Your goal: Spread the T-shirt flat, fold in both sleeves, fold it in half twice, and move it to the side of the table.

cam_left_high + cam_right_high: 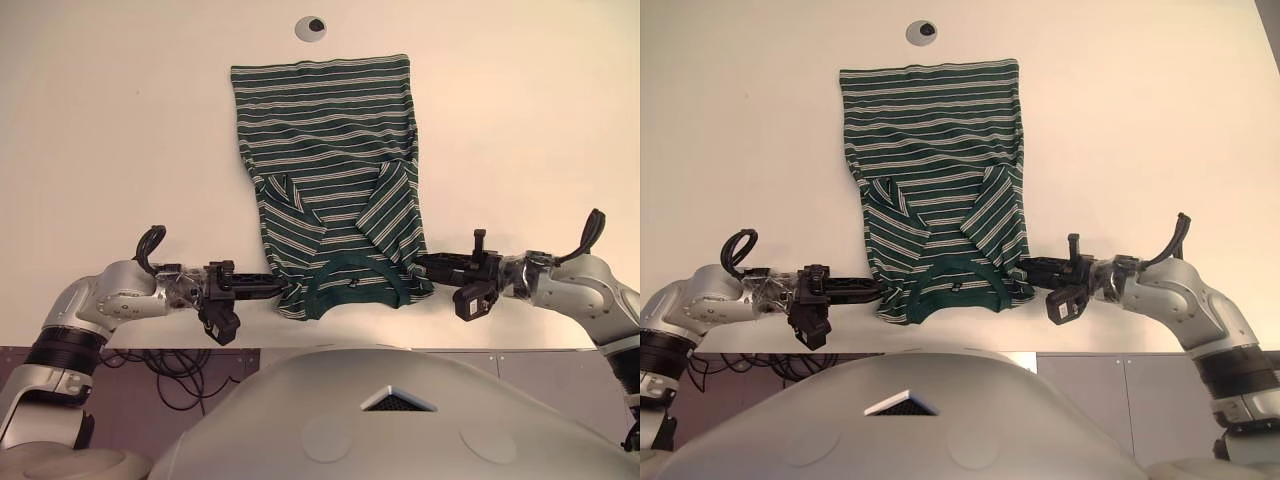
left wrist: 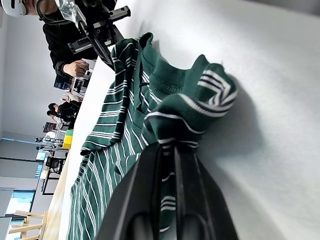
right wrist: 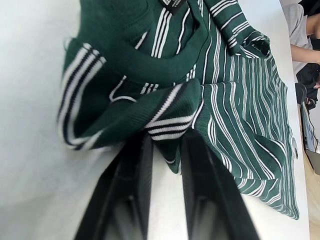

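T-shirt (image 1: 330, 160) on the worktop (image 1: 110, 130) swallows the tips of our left fingers (image 1: 270, 289) and right fingers (image 1: 430, 266), hiding where they end. Both arms lie low and level, pointing inward at each other. Left fingers, pressed together, pinch one shoulder corner; right fingers, slightly parted, pinch the other. Between them sits the collar, the hem far beyond. We count one shirt, two sleeves folded in.

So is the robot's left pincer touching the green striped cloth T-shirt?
Touching. The left wrist view shows the left pincer closed on a bunched fold of the green striped cloth T-shirt, fabric pinched between its fingers.
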